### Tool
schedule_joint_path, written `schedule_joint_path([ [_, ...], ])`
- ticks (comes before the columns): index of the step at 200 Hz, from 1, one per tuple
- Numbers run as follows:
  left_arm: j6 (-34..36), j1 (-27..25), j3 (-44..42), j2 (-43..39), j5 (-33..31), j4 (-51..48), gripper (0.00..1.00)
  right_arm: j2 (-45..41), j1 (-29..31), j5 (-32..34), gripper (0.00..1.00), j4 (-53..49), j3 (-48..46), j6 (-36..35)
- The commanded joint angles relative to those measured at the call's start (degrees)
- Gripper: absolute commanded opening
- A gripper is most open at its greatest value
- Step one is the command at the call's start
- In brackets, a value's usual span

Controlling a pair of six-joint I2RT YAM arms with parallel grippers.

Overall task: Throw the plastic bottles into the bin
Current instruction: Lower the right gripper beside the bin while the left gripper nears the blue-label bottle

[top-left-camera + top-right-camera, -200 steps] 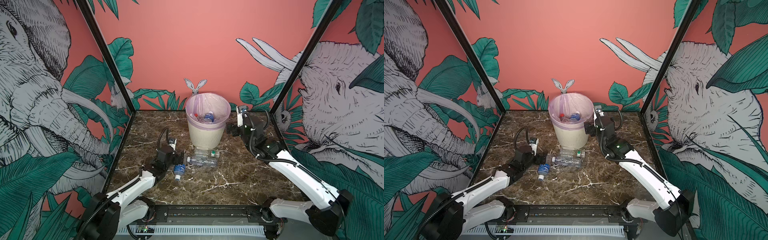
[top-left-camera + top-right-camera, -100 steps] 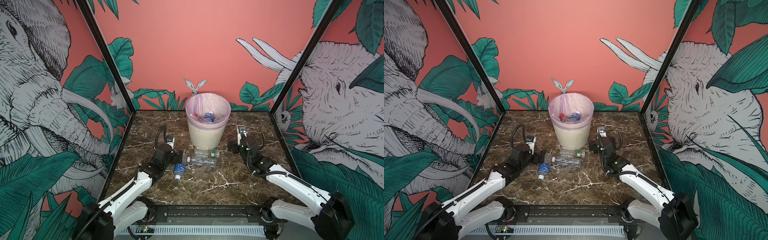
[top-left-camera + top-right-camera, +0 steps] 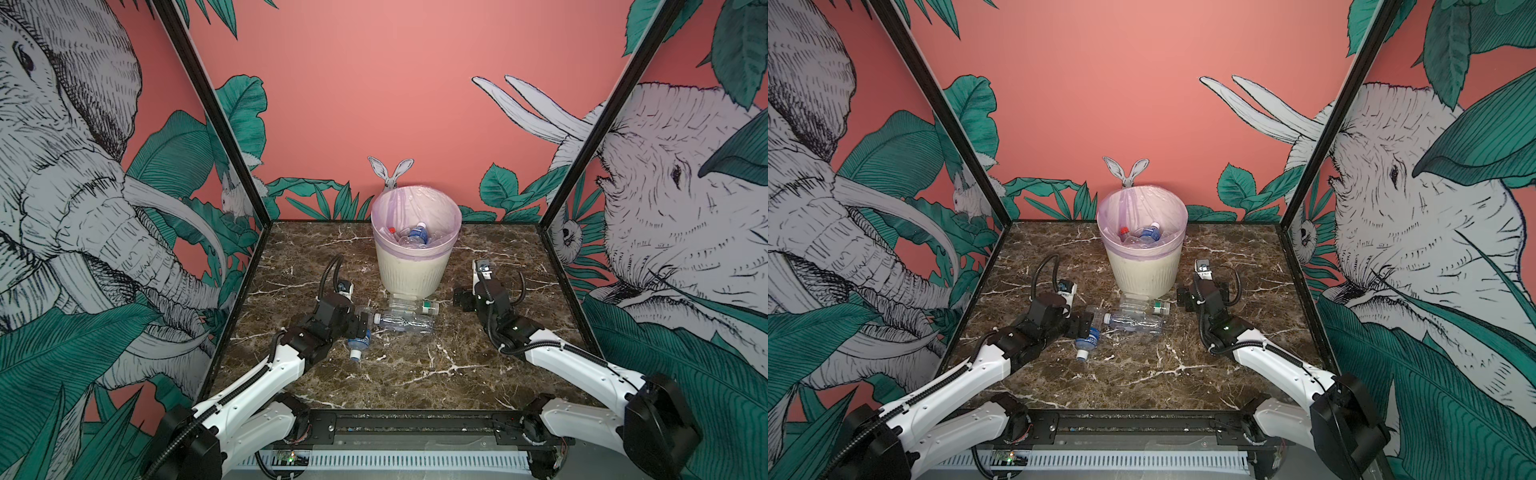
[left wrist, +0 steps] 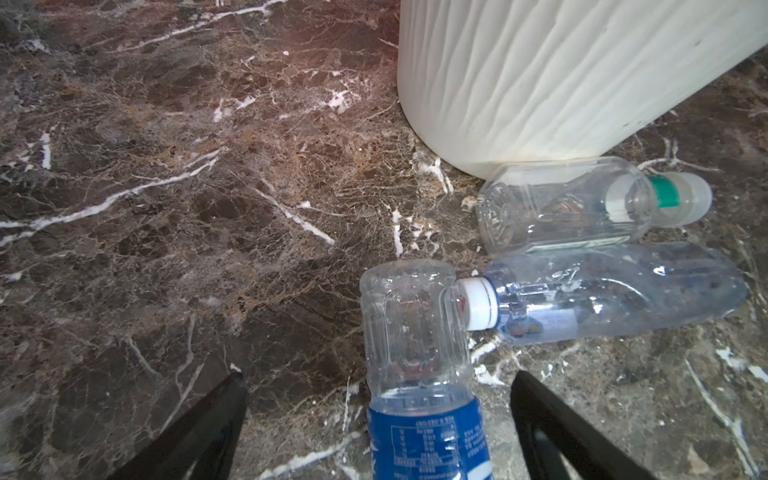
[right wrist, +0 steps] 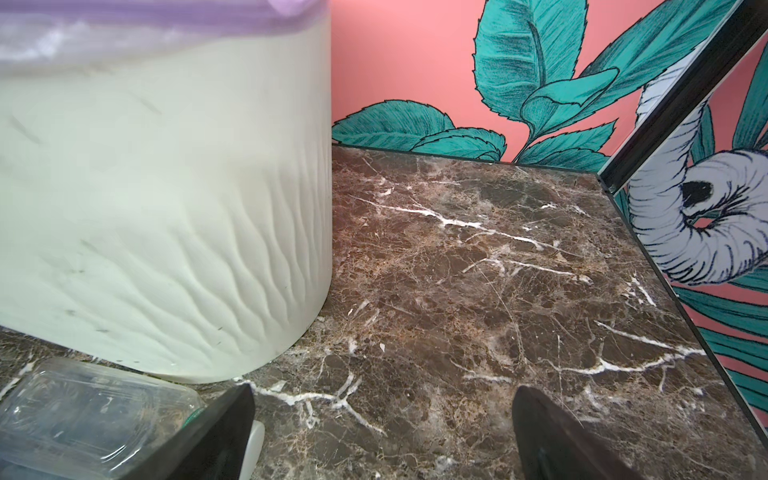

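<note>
You have several bottles [image 3: 417, 237] in the bin [image 3: 415, 270]; three bottles [image 3: 405, 322] lie on the tabletop [image 3: 415, 374] near it. Your left gripper [image 3: 362, 326] and right gripper [image 3: 461, 299] stand apart, empty.

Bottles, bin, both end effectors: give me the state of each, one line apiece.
bin: upright, lined, part filled.
bottles in the bin: piled loosely inside.
blue-label bottle: lying flat between the left end effector's fingers, ungripped.
white-cap bottle: lying on its side, cap at the blue-label bottle's side.
green-band bottle: lying on its side at the bin's foot.
left end effector: open.
right end effector: open, empty, beside the bin.
</note>
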Motion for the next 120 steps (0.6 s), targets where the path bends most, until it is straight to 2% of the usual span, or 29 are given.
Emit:
schedule_joint_path([
  [1,-2.43,-0.53,0.00,0.51,1.68,-2.27,1.00,0.54,-0.15,0.60,0.99,2.09,1.53,1.42],
  [25,-2.70,-0.97,-0.21,2.18,3.23,-1.54,1.00,0.77,-0.15,0.79,0.99,1.92,1.66,1.56],
  [120,-3.12,-1.51,0.18,9.02,2.90,0.03,1.00,1.85,-0.15,0.74,0.99,1.47,2.14,1.58],
])
